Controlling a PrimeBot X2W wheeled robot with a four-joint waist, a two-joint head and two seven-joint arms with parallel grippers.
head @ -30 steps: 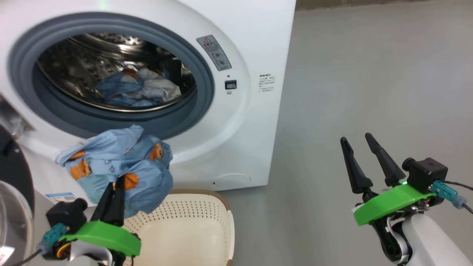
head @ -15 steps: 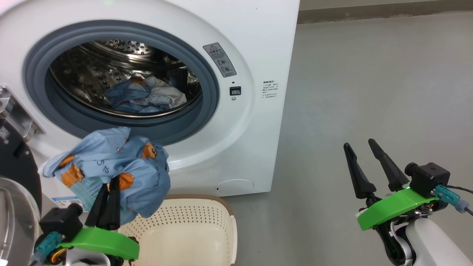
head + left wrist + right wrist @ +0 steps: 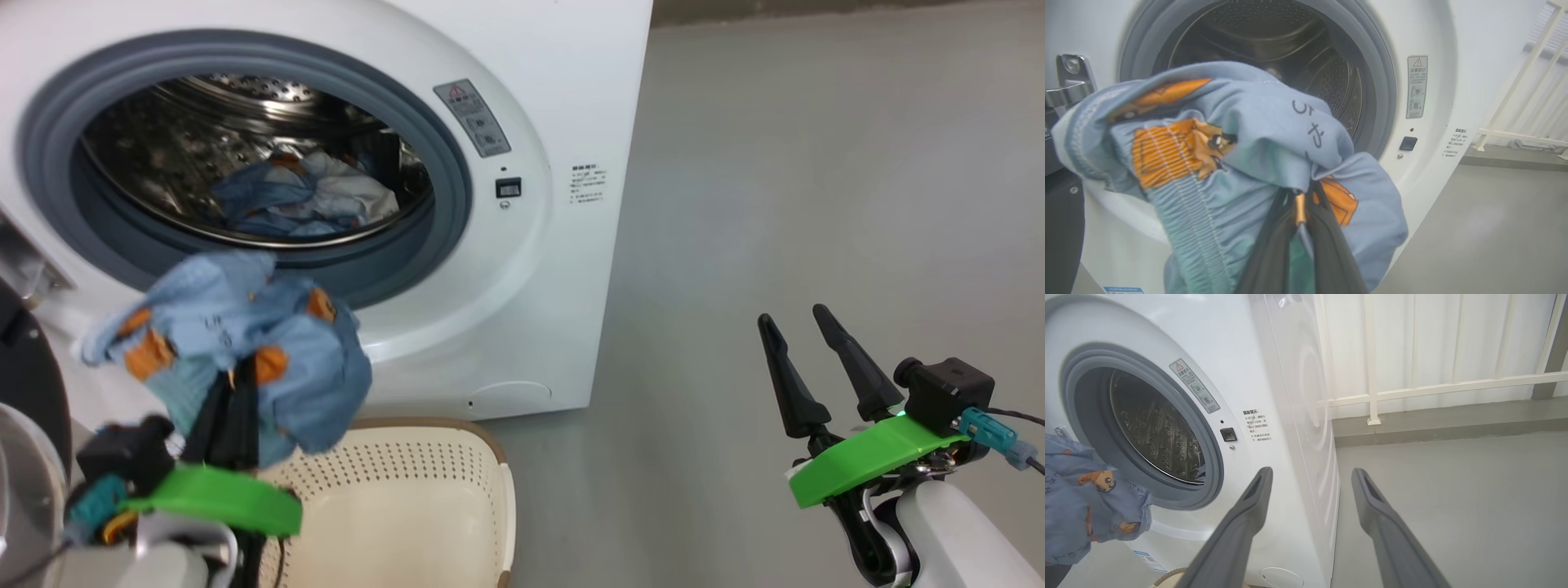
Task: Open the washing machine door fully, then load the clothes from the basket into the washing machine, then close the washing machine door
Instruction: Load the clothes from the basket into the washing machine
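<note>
At the lower left of the head view, the left gripper had its jaws clenched on a bunch of the light blue clothes printed with orange cartoon faces. The bundle hung in the air in front of the lower edge of the washing machine opening, above the near left corner of the basket. In the left wrist view the two dark fingers were pressed together with cloth pinched between them, and the fabric draped over both sides.

The drum stood open at the upper left, ringed by the grey-blue rubber ring. More blue and cream-white cloth lay on the drum's bottom. The washing machine door was swung aside at the far left edge, with only part of its black rim and glass in the frame. The basket sat on the floor just below the machine's front; the part of its inside that could be seen held no cloth.

At the lower right, the right gripper was held over bare floor, well apart from the machine, jaws released and gripping nothing. A white railing ran behind the machine in the right wrist view.
</note>
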